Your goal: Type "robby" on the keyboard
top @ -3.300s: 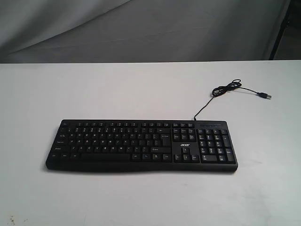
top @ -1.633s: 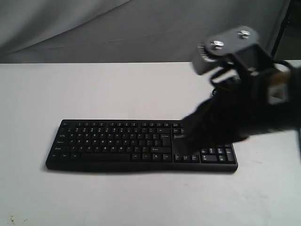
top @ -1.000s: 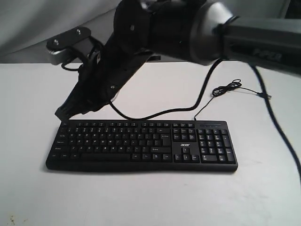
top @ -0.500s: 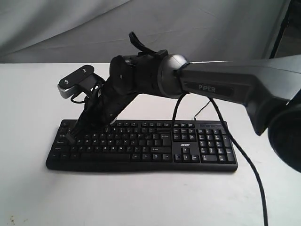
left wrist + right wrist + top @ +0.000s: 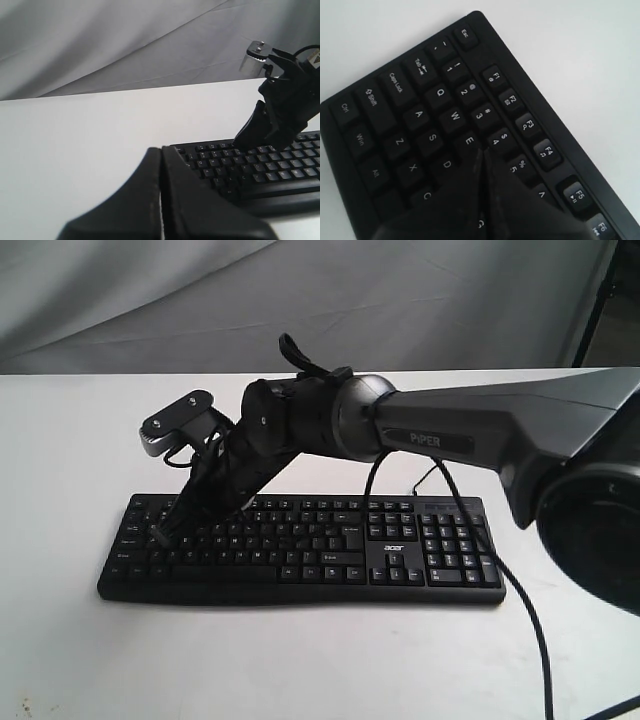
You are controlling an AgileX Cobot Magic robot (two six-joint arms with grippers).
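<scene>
The black keyboard (image 5: pixel 330 550) lies flat on the white table, its "acer" logo (image 5: pixel 392 549) facing the front. My right arm reaches across it from the right. The right gripper (image 5: pixel 163 528) is shut and points down at the left letter keys. In the right wrist view its tips (image 5: pixel 482 151) sit between the E (image 5: pixel 469 140) and 4 keys, hiding the key beneath them. Whether they press down I cannot tell. My left gripper (image 5: pixel 161 150) is shut on nothing and hovers off the keyboard's (image 5: pixel 270 172) left end.
The white table (image 5: pixel 320 660) extends on all sides of the keyboard. A grey cloth backdrop (image 5: pixel 400 300) hangs behind it. The right arm's black cable (image 5: pixel 505 585) droops over the number-pad end and down past the table's front.
The right arm swung in from the right, crossed over the keyboard and lowered its shut gripper onto the left letter keys. In the last half second it shifted slightly right.
</scene>
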